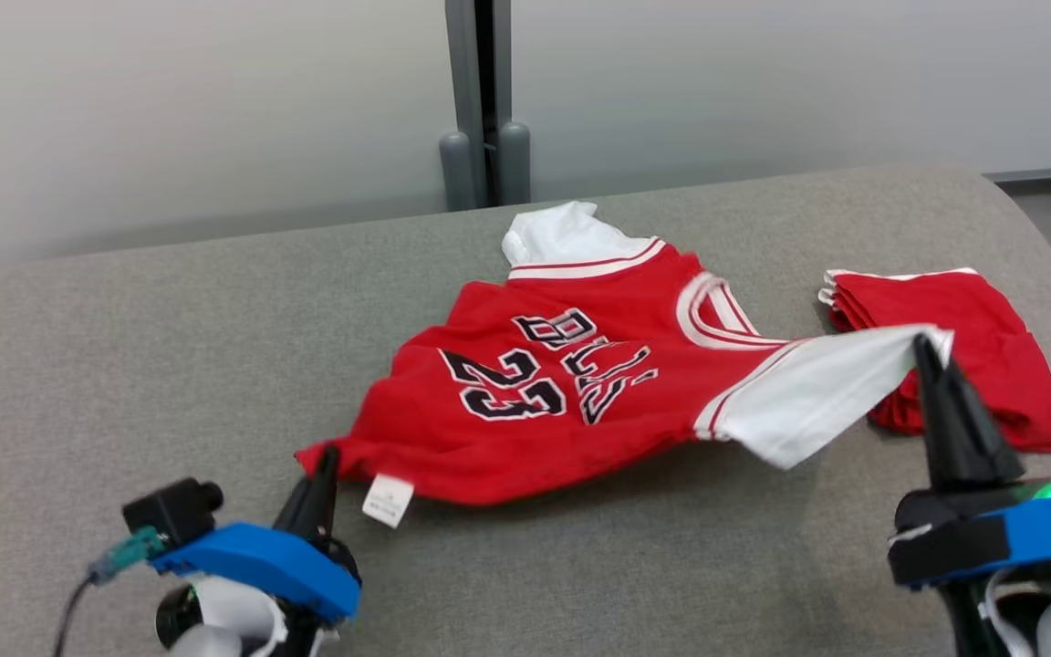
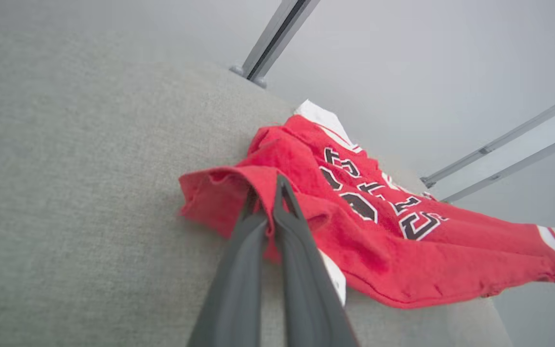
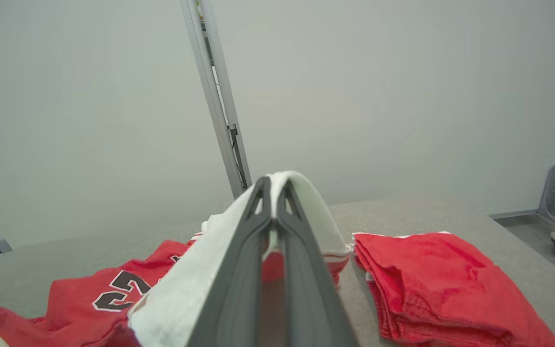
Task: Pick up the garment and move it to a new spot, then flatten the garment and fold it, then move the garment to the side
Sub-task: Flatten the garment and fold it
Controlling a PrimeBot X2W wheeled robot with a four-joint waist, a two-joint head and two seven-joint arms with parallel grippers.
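Observation:
A red jersey (image 1: 571, 383) with white sleeves and the number 23 lies spread across the grey padded table (image 1: 124, 365), partly lifted at two ends. My left gripper (image 1: 325, 461) is shut on its red hem corner at the lower left, seen pinched between the fingers (image 2: 277, 202) in the left wrist view, where the jersey (image 2: 378, 226) trails off to the right. My right gripper (image 1: 925, 351) is shut on the near white sleeve (image 1: 817, 392) and holds it raised off the table. In the right wrist view the sleeve (image 3: 306, 193) drapes over the fingertips (image 3: 263, 193).
A folded red garment (image 1: 954, 347) lies at the right, just beyond my right gripper, also seen as a red pile (image 3: 431, 279). A grey post (image 1: 482, 100) stands behind the table's far edge against a pale wall. The table's right edge curves down near the folded pile.

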